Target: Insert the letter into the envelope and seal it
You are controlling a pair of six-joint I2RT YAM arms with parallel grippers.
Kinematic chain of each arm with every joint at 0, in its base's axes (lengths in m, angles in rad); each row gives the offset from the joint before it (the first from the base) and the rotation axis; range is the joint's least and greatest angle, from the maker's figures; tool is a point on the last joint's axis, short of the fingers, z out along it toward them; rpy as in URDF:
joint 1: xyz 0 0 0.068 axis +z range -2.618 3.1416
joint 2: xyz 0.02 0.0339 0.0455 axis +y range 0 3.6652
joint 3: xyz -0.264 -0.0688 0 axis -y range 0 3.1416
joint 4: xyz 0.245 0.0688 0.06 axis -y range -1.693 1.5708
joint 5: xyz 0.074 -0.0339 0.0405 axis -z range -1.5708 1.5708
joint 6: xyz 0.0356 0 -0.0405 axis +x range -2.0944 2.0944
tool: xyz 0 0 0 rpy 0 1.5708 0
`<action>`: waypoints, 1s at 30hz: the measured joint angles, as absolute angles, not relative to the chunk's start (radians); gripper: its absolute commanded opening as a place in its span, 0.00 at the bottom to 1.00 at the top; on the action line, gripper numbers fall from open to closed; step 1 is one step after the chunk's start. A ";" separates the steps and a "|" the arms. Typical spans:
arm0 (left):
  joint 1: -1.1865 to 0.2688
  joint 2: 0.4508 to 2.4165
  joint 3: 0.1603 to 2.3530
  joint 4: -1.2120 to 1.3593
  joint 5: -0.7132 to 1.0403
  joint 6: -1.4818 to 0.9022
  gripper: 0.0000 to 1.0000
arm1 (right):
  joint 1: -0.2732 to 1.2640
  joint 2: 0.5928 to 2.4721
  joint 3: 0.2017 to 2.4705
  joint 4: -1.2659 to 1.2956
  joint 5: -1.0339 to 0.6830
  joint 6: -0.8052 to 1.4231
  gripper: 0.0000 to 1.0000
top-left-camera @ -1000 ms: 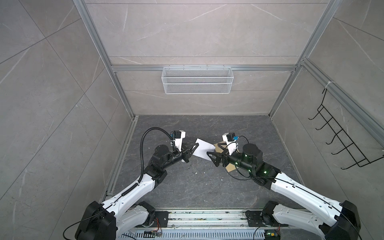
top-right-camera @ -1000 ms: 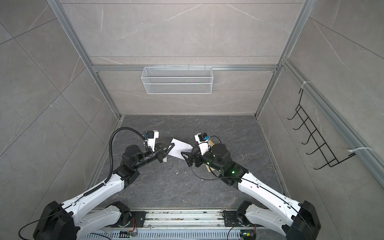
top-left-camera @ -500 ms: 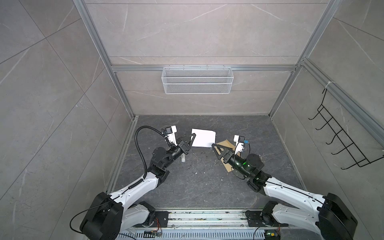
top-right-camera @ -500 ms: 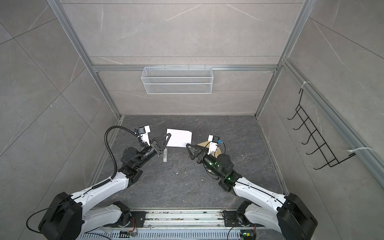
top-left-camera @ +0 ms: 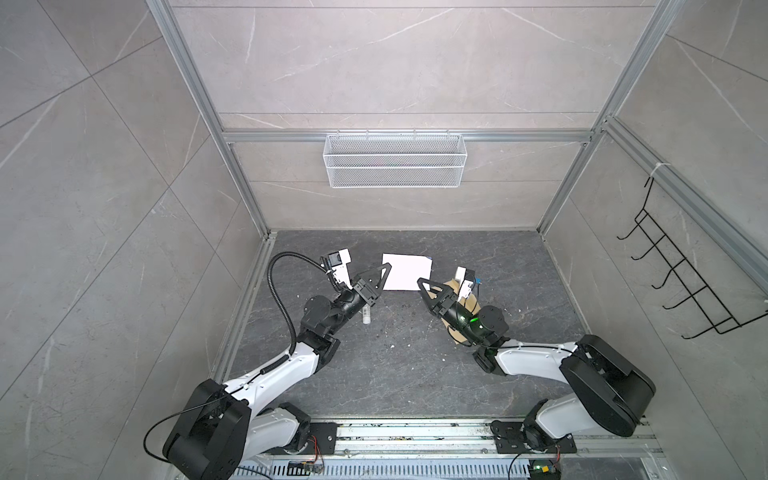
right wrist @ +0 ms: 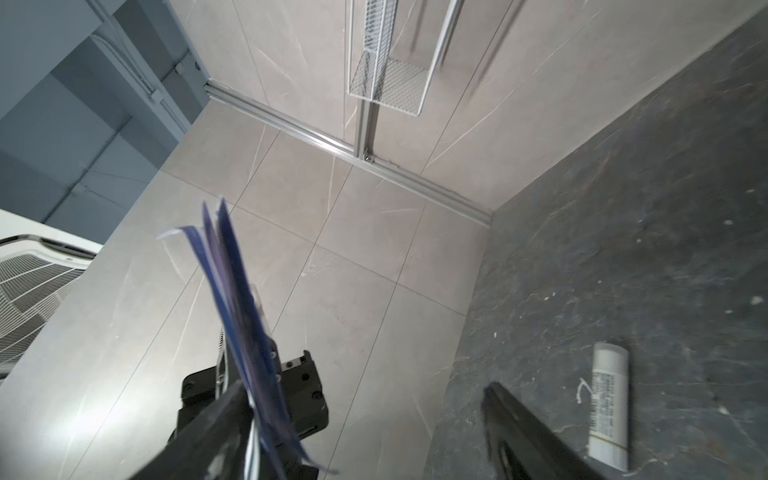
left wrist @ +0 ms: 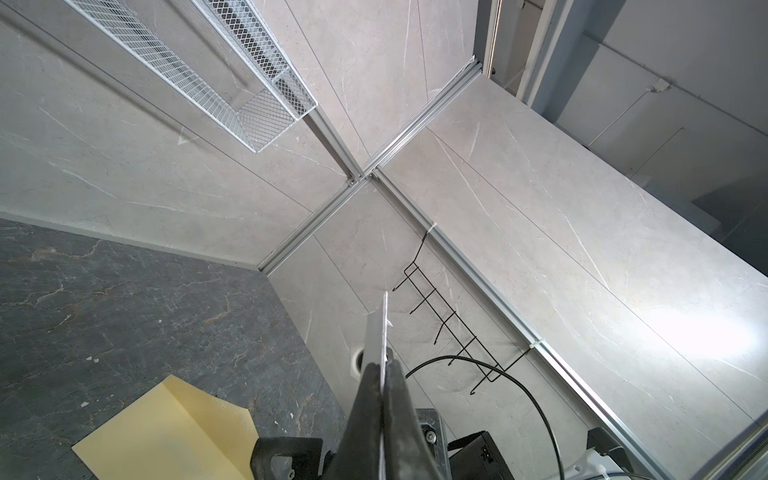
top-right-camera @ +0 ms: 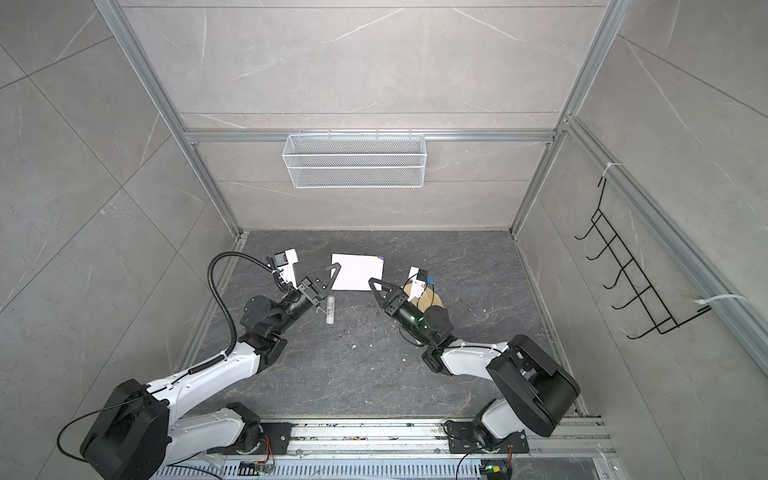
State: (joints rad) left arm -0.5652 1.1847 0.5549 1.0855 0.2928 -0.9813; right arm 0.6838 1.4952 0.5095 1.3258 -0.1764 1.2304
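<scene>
The letter [top-left-camera: 405,272] is a white sheet held up off the dark floor, and a blue corner shows in both top views [top-right-camera: 357,272]. My left gripper [top-left-camera: 384,275] is shut on its left edge; the left wrist view shows the sheet edge-on [left wrist: 380,328] between closed jaws [left wrist: 382,370]. My right gripper [top-left-camera: 424,283] is open at the sheet's lower right corner. In the right wrist view the blue-bordered sheet [right wrist: 237,316] lies against one finger [right wrist: 220,419], and the other finger [right wrist: 523,424] stands well apart. The tan envelope [top-left-camera: 471,305] lies flat, mostly under the right arm, with its flap open [left wrist: 166,432].
A white glue stick [top-left-camera: 366,316] lies on the floor below the left gripper, also seen past the right fingers [right wrist: 609,407]. A wire basket [top-left-camera: 395,160] hangs on the back wall. A black hook rack [top-left-camera: 685,286] hangs on the right wall.
The letter has been lifted toward the back wall and now faces the top cameras. The right arm has pulled down and back, its gripper pointing up at the sheet's corner with the jaws starting to narrow.
</scene>
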 measured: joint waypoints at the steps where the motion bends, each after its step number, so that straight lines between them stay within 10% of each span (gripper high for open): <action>1: -0.565 1.185 0.555 1.087 0.293 -0.984 0.00 | 0.684 1.496 0.519 1.338 -0.186 1.234 0.67; 15: -0.565 1.202 0.545 1.104 0.290 -0.995 0.00 | 0.684 1.494 0.554 1.403 -0.226 1.241 0.00; 22: -0.554 1.135 0.544 0.951 0.318 -0.845 0.67 | 0.665 1.442 0.561 1.300 -0.315 1.123 0.00; 30: -0.534 0.759 0.690 0.313 0.374 -0.343 0.99 | 0.646 1.182 0.819 0.519 -0.571 0.520 0.00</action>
